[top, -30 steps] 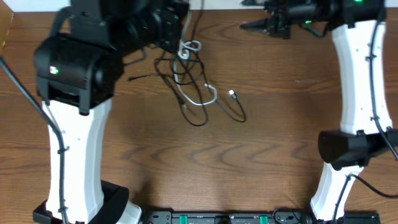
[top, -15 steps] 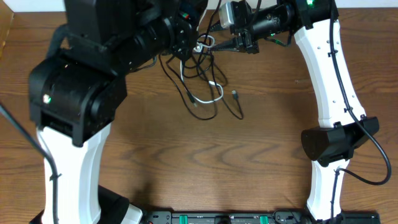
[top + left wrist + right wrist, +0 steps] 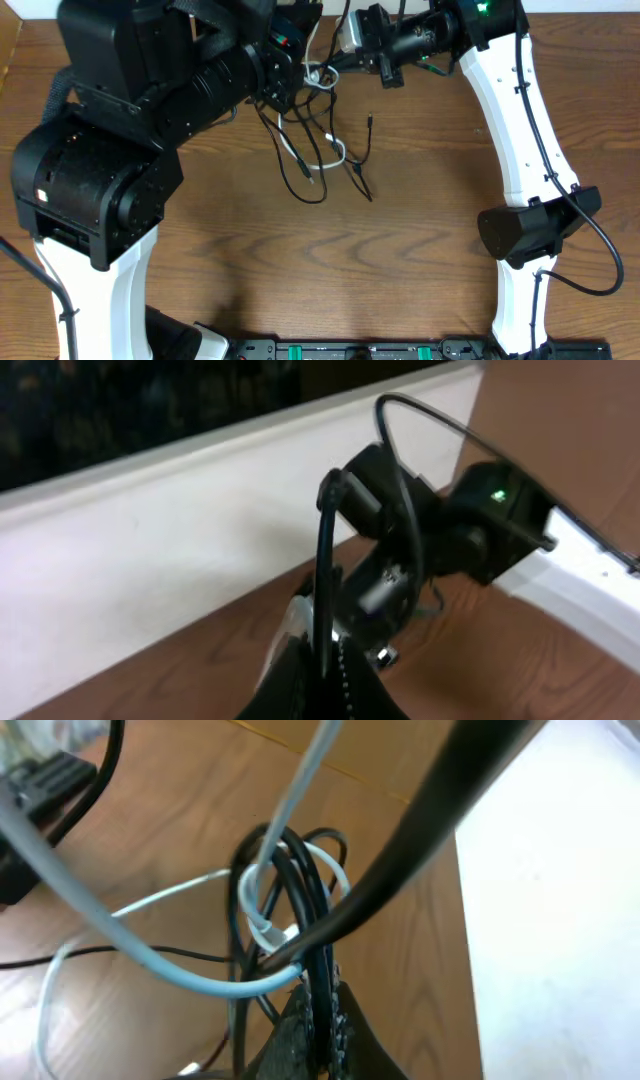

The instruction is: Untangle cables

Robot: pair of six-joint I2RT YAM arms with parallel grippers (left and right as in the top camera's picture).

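The cables form one tangle at the back middle of the table [image 3: 420,250]. A thin black cable [image 3: 303,186] loops toward the front, and its small plug [image 3: 369,122] hangs to the right. A white cable [image 3: 338,152] winds through the black ones. My left gripper [image 3: 298,92] is shut on a black cable [image 3: 325,570] that rises from its jaws. My right gripper [image 3: 328,66] meets the knot from the right. It is shut on black strands [image 3: 305,900], with the white cable [image 3: 190,975] looped just above its fingertips [image 3: 345,1020].
A black cable of the tangle crosses the right wrist view. A white wall [image 3: 150,550] runs along the table's back edge. The right arm's elbow [image 3: 525,232] hangs over the right side. A device strip [image 3: 350,351] lines the front edge.
My right gripper swung in from the back right to the knot and shut on black strands. The left arm shifted, and the loose plug was pulled toward the back.
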